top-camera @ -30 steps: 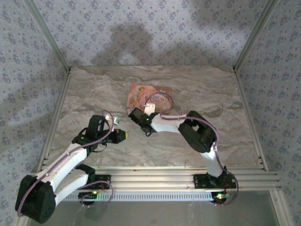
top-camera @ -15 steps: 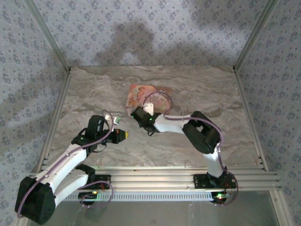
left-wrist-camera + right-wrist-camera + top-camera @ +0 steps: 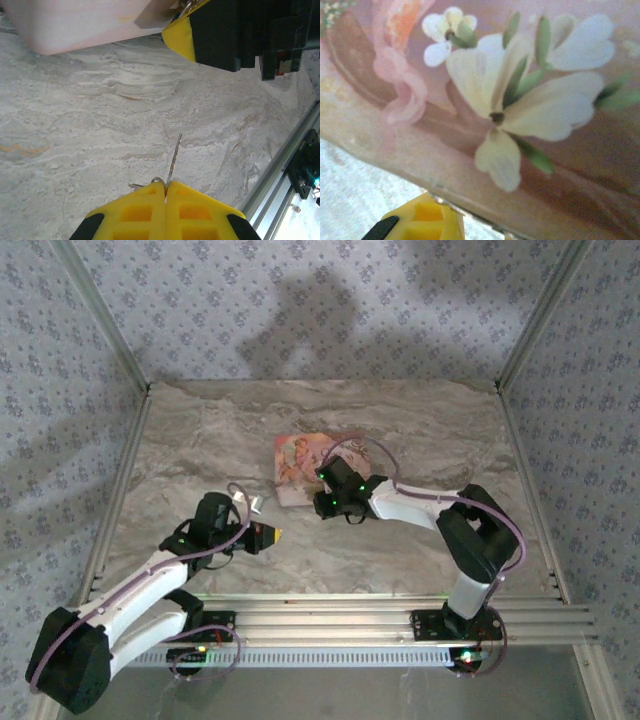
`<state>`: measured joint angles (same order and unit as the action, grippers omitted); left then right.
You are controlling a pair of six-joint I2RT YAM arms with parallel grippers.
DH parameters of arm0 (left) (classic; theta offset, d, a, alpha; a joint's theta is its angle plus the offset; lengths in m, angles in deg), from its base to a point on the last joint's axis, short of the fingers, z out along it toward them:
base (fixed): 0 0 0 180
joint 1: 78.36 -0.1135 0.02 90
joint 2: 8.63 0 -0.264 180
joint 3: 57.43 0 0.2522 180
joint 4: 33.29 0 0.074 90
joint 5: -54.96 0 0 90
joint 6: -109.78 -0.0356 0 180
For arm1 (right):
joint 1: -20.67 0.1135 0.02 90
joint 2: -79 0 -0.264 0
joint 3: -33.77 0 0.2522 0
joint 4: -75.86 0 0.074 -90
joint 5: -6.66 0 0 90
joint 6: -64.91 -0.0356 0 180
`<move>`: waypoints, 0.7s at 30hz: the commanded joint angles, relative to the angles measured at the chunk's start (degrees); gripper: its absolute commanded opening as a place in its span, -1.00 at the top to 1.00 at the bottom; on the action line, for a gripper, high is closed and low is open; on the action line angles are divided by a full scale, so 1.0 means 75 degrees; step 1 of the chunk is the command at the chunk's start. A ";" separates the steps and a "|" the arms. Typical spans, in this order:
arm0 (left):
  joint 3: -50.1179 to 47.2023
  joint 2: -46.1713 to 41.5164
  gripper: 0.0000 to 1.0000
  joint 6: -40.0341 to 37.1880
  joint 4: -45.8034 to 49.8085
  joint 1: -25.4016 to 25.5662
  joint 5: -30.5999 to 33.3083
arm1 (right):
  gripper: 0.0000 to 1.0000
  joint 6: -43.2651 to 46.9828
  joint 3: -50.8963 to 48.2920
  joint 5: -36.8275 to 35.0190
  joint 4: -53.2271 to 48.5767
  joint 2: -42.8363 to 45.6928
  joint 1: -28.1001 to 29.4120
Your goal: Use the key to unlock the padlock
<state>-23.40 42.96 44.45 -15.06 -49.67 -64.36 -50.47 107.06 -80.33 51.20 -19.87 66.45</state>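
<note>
Over the last second the right arm had turned at the near edge of the flat pink flower-printed box [image 3: 300, 455], while the right fingers [image 3: 181, 35] still sat near that edge's middle; the box itself appeared to have been nudged a little toward the arms. The left fingers [image 3: 150, 212] had crept only slightly across the grey-beige marbled table [image 3: 200, 440]; they were clenched on the thin silver metal key [image 3: 173, 155], whose blade stuck forward past the yellow tips, a wire ring beside it, aimed across bare table toward the right fingers. One yellow right finger lay against the box's edge with a small metallic glint at its tip; whether that glint was the padlock could not be told, but those fingers were clenched; the right wrist view looked closely down on the box's painted flowers. By this reading the key was held ready, but the padlock had not yet been clearly presented to it; the insertion seemed to wait on that.
</note>
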 commanded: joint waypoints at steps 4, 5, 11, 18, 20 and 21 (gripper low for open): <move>-0.0311 0.0278 1.00 -0.0145 -0.1351 0.0042 -0.0630 | 1.00 0.0024 0.0280 0.1542 0.0193 0.0163 -0.0166; -0.0334 0.0281 1.00 -0.0154 -0.1412 0.0054 -0.0637 | 1.00 -0.0049 0.0286 0.1615 0.0195 0.0162 -0.0201; -0.0417 0.0426 1.00 -0.0355 -0.1958 0.0051 -0.0960 | 1.00 -0.0535 0.0422 0.2284 0.0129 0.0264 -0.0408; -0.0500 0.0447 1.00 -0.0691 -0.2512 0.0062 -0.0896 | 1.00 -0.0986 0.0881 0.2726 -0.0504 0.0442 -0.0546; -0.0517 0.0445 1.00 -0.0771 -0.2667 0.0076 -0.0766 | 1.00 -0.1169 0.0976 0.2750 -0.0668 0.0495 -0.0564; -0.0526 0.0452 1.00 -0.0813 -0.2735 0.0079 -0.0684 | 1.00 -0.1279 0.1025 0.2789 -0.0750 0.0522 -0.0575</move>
<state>-27.03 46.57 40.80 -31.51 -49.45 -69.95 -57.23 111.89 -62.67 47.79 -18.71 62.45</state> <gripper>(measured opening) 0.048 0.179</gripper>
